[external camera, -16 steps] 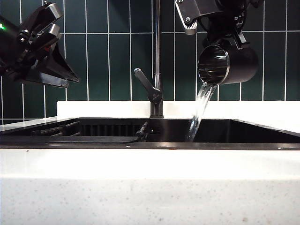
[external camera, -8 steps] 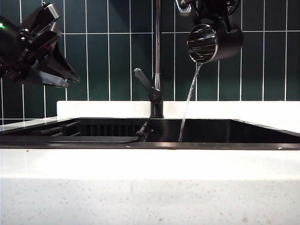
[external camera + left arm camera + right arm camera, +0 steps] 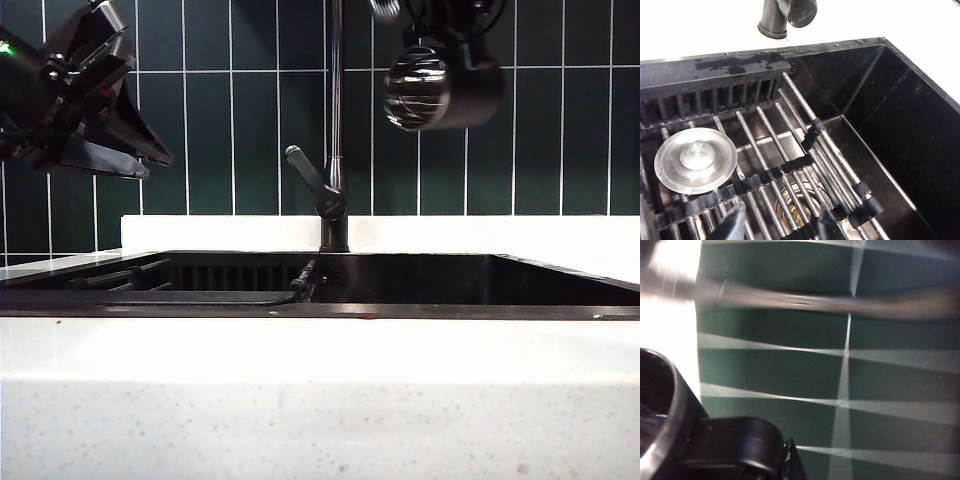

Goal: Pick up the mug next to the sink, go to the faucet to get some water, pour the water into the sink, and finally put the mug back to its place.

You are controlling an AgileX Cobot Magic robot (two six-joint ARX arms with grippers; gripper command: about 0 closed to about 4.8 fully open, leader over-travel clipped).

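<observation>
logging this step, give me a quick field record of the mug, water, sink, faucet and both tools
mug: held high on its side, mouth toward the camera, right of the faucet pipe
water: no stream visible
sink: black basin below the mug, rack bars and round strainer inside
faucet: upright at sink's back edge, lever angled up-left
right tool: shut on mug handle
left tool: open, empty, above the sink's left side

Left gripper (image 3: 135, 150): black angular housing, wedge-shaped fingers, silver screw heads, green indicator light at edge. Right gripper (image 3: 440, 30): black body, looped cabling, mostly out of frame.
</observation>
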